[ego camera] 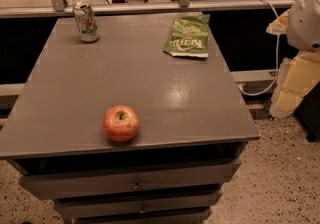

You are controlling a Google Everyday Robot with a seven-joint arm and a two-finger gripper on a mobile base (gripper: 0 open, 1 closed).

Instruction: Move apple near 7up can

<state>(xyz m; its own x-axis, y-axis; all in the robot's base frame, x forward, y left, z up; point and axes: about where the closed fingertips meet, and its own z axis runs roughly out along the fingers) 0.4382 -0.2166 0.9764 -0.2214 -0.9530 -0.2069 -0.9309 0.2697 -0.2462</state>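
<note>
The apple, red with yellowish patches and its stem dimple facing up, sits near the front edge of the grey table, left of centre. The 7up can, silver-white with green and red markings, stands upright at the table's far left corner. The gripper hangs at the right edge of the view, beyond the table's right side, under a white arm part. It is far from both the apple and the can and holds nothing that I can see.
A flat green chip bag lies at the far right of the table. Drawers run under the front edge. A rail runs behind the table, and a white cable hangs beside its right side. The floor is speckled.
</note>
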